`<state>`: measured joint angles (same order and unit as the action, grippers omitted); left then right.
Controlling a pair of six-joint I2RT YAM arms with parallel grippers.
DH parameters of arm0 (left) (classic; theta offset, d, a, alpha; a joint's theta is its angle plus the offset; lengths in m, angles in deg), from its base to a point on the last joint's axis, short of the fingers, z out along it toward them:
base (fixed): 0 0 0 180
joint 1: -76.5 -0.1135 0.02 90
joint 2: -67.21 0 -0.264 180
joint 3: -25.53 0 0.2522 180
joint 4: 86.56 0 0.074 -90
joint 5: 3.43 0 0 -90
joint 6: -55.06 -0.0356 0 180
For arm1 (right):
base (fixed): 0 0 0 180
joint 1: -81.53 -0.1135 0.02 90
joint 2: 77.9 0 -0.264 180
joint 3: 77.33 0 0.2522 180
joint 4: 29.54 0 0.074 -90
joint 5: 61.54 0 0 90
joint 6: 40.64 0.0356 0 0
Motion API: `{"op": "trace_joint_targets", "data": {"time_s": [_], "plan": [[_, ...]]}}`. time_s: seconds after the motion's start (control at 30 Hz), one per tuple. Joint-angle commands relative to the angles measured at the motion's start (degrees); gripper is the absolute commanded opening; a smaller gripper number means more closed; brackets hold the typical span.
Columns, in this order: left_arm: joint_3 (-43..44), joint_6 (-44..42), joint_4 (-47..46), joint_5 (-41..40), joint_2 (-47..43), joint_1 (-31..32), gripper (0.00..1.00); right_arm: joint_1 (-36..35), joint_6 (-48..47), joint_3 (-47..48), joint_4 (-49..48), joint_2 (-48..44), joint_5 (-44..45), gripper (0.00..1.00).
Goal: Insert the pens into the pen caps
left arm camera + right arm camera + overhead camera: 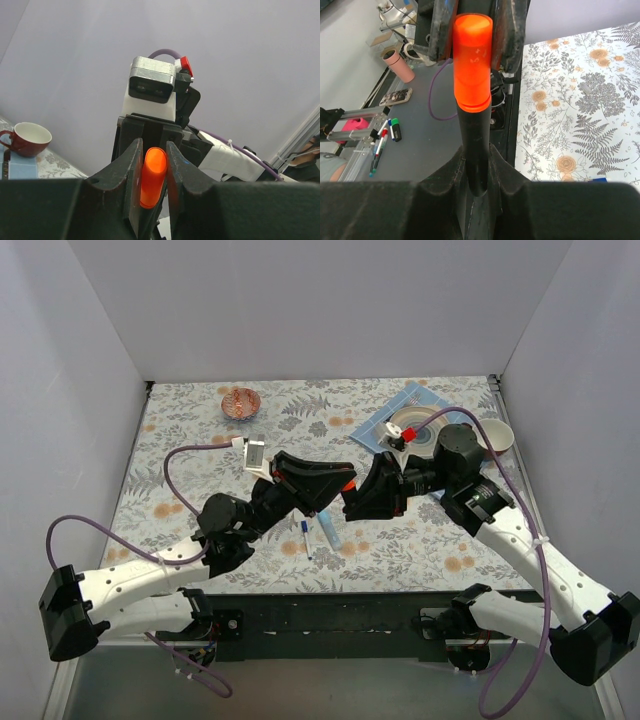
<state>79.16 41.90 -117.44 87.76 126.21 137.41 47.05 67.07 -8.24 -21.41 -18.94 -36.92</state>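
Observation:
My left gripper [338, 484] and right gripper [360, 494] meet tip to tip above the middle of the table. In the left wrist view the left gripper [152, 150] is shut on the bright orange cap [152, 177]. In the right wrist view the right gripper [477, 162] is shut on the black marker [476, 140]. The orange cap [472, 65] sits over the marker's far end, between the left gripper's fingers [440, 30]. A thin white pen with a blue tip [305, 538] and a light-blue marker [328, 530] lie on the cloth just below the grippers.
A reddish bowl [240, 402] stands at the back left. A blue sheet [408, 400] with a plate [425, 430] on it lies at the back right, next to a cup [497, 435]. The cup also shows in the left wrist view [27, 137].

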Motion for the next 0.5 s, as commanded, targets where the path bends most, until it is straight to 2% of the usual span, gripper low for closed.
{"op": "trace_joint_targets", "data": {"time_s": [0.0, 0.47], "plan": [[-8.06, -0.46, 35.86, 19.81, 3.67, 6.95, 0.00, 3.28, -0.67, 10.50, -22.67, -3.32, 20.47, 0.01], [-11.75, 1.38, 28.83, 22.80, 4.72, 7.04, 0.00, 5.21, 4.08, 13.92, -25.57, -0.78, 17.93, 0.01]]}}
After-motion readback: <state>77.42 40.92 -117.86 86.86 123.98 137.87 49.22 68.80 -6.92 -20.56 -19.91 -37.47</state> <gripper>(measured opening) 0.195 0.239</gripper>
